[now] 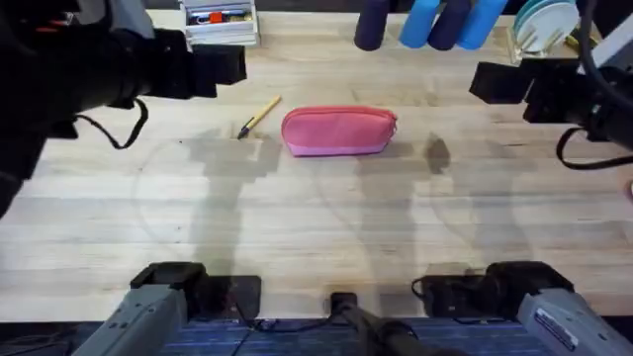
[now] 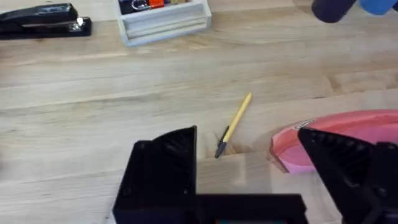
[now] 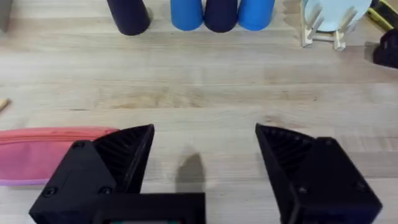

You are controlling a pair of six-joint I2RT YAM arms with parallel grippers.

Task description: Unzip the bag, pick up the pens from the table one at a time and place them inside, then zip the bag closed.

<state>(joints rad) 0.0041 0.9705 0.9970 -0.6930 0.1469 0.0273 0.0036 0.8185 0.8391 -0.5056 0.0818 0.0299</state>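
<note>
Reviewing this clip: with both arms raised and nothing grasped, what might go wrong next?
The yellow pen lies close beside the pink bag, so a reach for the zipper may knock it away. The bag lies loose on the table; pulling the zipper without holding it might drag it.

Pale wood planks run side to side, grain plain under soft even light, with faint grey shadows across the middle. Along the far edge stands a row of cups point(image 3: 186, 12), dark navy and bright blue, close together. Beside them a pale blue plate point(image 3: 326, 14) sits upright in a small wooden rack point(image 3: 311, 34). Farther along, a white tray point(image 2: 165, 18) holds small orange and dark bits, and a black stapler point(image 2: 43, 22) lies near it.
</note>
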